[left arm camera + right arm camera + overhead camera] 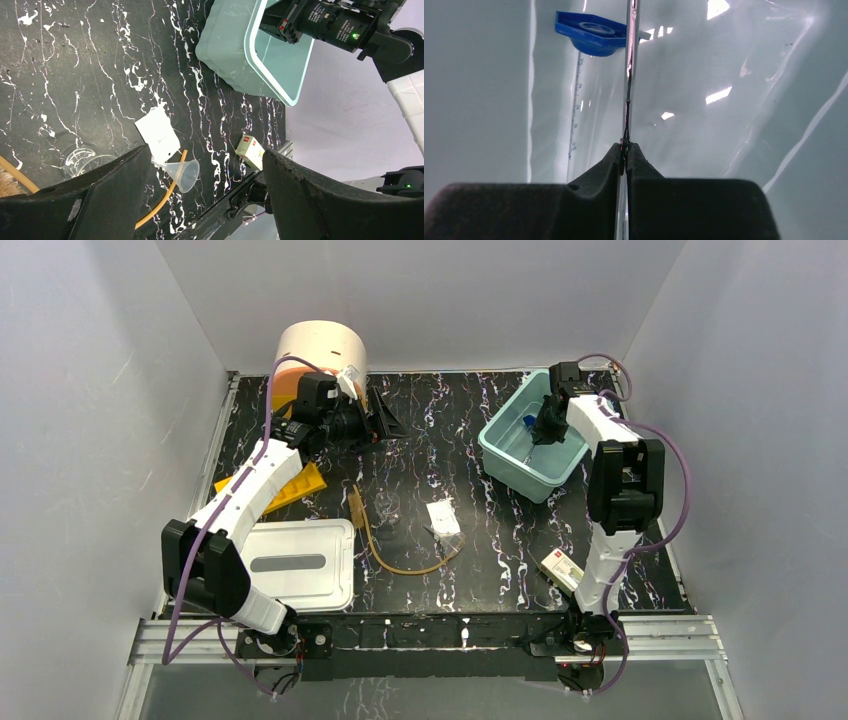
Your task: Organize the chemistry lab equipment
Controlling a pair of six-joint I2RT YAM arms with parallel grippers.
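Observation:
My right gripper [545,430] [625,147] is down inside the teal bin [500,452], shut on a thin shiny rod that stands up from its tips. A blue-tipped clear graduated piece [591,31] lies in the bin beside it. My left gripper [388,418] [205,152] is open and empty, above the table's back left. On the table lie an amber rubber hose [400,562] [162,200], a tiny glass flask [388,508] [80,160], a white packet [443,517] [157,132] and a clear funnel [184,175]. The orange-yellow rack [300,488] lies under the left arm.
A white lid [300,560] lies at the front left. A cream cylinder [322,350] stands at the back left. A small white box [562,568] [250,150] lies near the right arm's base. The teal bin also shows in the left wrist view [225,55].

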